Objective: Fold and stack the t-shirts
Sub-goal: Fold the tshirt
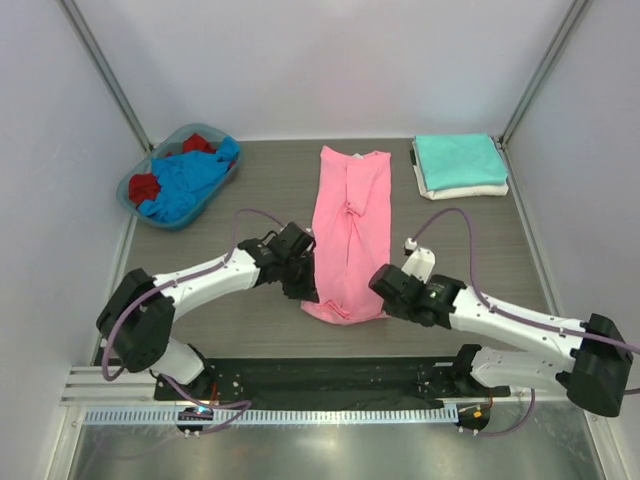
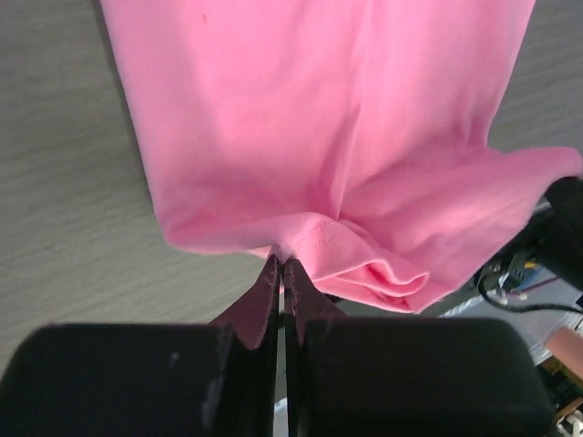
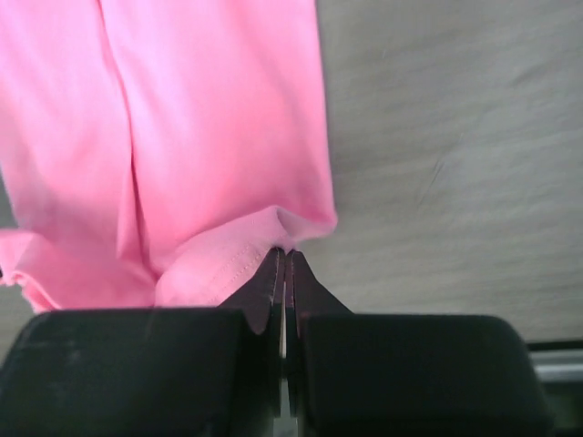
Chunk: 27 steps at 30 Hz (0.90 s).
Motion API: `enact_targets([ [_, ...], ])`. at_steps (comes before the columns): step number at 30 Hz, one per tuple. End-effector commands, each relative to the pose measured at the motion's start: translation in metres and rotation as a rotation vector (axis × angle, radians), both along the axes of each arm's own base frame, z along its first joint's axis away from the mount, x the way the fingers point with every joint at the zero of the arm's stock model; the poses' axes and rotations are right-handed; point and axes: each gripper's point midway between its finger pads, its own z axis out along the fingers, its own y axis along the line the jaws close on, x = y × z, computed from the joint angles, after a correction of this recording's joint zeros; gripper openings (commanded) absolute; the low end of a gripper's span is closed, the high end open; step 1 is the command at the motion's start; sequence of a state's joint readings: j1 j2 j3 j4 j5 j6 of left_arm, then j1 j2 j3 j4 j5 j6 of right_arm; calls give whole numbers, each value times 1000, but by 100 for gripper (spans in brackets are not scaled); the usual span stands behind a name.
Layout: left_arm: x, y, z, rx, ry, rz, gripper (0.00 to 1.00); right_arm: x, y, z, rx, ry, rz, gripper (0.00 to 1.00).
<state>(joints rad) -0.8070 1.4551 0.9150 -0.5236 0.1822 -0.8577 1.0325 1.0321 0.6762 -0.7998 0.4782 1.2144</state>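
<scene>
Closest in the left wrist view, the left gripper (image 2: 282, 266) has its jaws pressed together on the near hem of the pink t-shirt (image 2: 319, 137), at the hem's left corner, where the cloth bunches into a small rolled fold just to one side. The right gripper (image 3: 284, 257) likewise has its jaws clamped on the hem at the opposite, right corner, with a stitched edge curling up at the tips. From above, the shirt lies as a long narrow strip down the middle of the table (image 1: 250, 190), its sleeves folded in, its collar end far from the arms and the pinched hem nearest them, with a pucker around mid-length. The surface is grey-brown with a wood-like grain, walled by pale panels at the back and on both sides. At the far right corner a teal t-shirt (image 1: 458, 158) sits folded on top of a folded white t-shirt (image 1: 470, 190), well apart from the pink one. At the far left corner a blue-rimmed basket (image 1: 128, 186) holds a crumpled blue t-shirt (image 1: 190, 180) and a red t-shirt (image 1: 145, 187), the red showing in two patches. Bare tabletop lies on both sides of the pink strip, between it and the stack and between it and the basket. The gripper bodies hide the hem corners in the overhead view, and the wrist views cut off the shirt's far end. Whether the two red patches belong to a single garment is unclear.
</scene>
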Motion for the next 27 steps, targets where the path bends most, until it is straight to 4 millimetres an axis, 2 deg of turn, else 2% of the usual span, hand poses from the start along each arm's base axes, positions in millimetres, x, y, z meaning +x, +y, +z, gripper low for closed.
enact_targets([
  [1, 25, 4, 0, 52, -23, -1, 0, 44, -5, 23, -108, -105, 66, 1],
  [2, 39, 3, 7, 40, -41, 14, 0, 58, -8, 32, -108, -117, 46, 1],
  [4, 59, 8, 4, 46, -41, 52, 0, 76, -11, 36, -161, -126, 73, 1],
  [5, 73, 3, 14, 26, -68, 52, 0, 90, -14, 45, -156, -140, 54, 1],
  [7, 92, 4, 10, 32, -63, 65, 0, 109, -16, 43, -197, -132, 78, 1],
  [8, 101, 4, 11, 33, -73, 66, 0, 120, -13, 53, -191, -153, 78, 1],
  [9, 115, -1, 19, 17, -94, 71, 0, 131, -16, 53, -196, -147, 69, 1],
  [10, 128, 3, 9, 37, -81, 90, 0, 140, -15, 47, -222, -133, 92, 1],
  [11, 135, 2, 8, 36, -80, 90, 0, 153, -11, 56, -216, -150, 95, 1],
  [12, 150, -2, 18, 20, -108, 86, 0, 162, -13, 57, -222, -152, 87, 1],
  [13, 161, 1, 15, 25, -108, 97, 0, 171, -13, 49, -244, -130, 91, 1],
  [14, 169, 1, 5, 32, -92, 97, 0, 183, -10, 60, -246, -155, 97, 1],
  [15, 183, -5, 15, 6, -123, 84, 0, 192, -13, 61, -247, -160, 89, 1],
  [16, 191, -3, 15, 3, -124, 88, 0, 200, -12, 55, -255, -145, 94, 1],
  [17, 198, -4, 10, 6, -122, 89, 0, 210, -10, 62, -251, -165, 103, 1],
  [19, 215, -8, 19, -34, -148, 100, 0, 224, -12, 56, -255, -145, 105, 1],
  [20, 220, -10, 15, -42, -141, 101, 0, 234, -10, 63, -246, -162, 104, 1],
  [23, 235, -18, 27, -101, -153, 101, 0, 250, -8, 65, -236, -166, 128, 1],
  [25, 246, -18, 28, -101, -164, 124, 0, 259, -6, 68, -225, -171, 137, 1],
  [26, 251, -17, 29, -105, -171, 132, 0, 264, -10, 63, -226, -158, 131, 1],
  [27, 256, -15, 24, -100, -163, 143, 0, 268, -12, 61, -225, -153, 128, 1],
])
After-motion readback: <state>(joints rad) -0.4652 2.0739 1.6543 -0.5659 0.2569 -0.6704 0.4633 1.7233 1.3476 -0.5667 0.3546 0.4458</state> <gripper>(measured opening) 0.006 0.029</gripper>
